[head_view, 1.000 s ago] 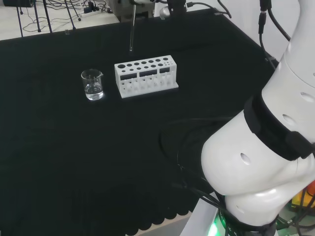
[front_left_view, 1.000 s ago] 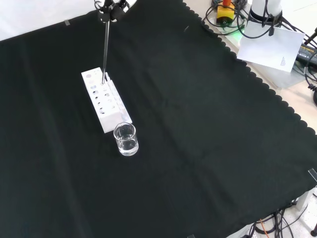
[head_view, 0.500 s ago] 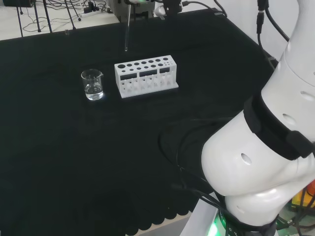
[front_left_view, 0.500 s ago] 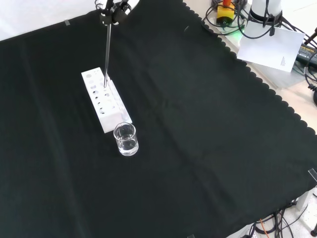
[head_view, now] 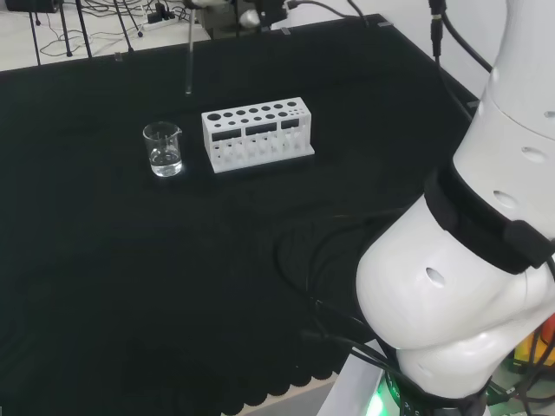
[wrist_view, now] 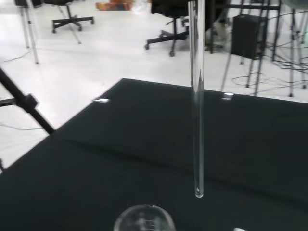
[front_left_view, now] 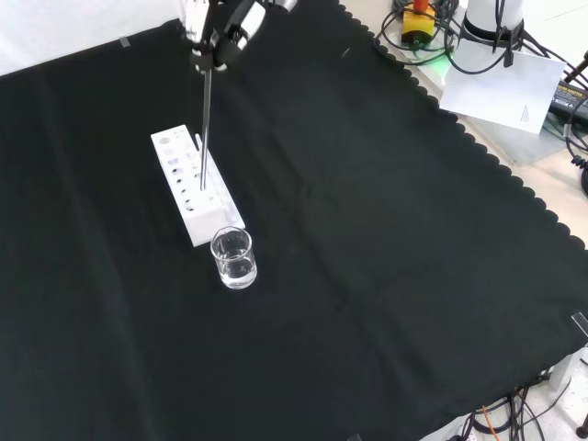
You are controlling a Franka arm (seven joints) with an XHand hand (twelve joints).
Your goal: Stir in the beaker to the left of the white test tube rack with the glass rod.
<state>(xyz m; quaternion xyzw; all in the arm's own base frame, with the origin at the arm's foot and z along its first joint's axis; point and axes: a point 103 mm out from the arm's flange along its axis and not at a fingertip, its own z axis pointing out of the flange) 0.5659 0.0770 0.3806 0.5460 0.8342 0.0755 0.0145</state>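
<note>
**Q:** Head view?

**A:** My hand (head_view: 247,15), top centre, grasps the glass rod (head_view: 189,56) upright; the beaker (head_view: 163,149) sits lower left of its tip.

**Q:** Front view?

**A:** The rod hangs over the white test tube rack (front_left_view: 192,186); the beaker lies below.

**Q:** Wrist view?

**A:** The rod tip hangs to the right of the beaker's rim.

My thin clear glass rod (wrist_view: 196,120) looks smooth, glossy; small clear glass beaker (head_view: 163,149) glints likewise; white plastic test tube rack (head_view: 257,133) matt; black cloth (front_left_view: 386,239) matt, faintly creased, scalloped edge.
</note>
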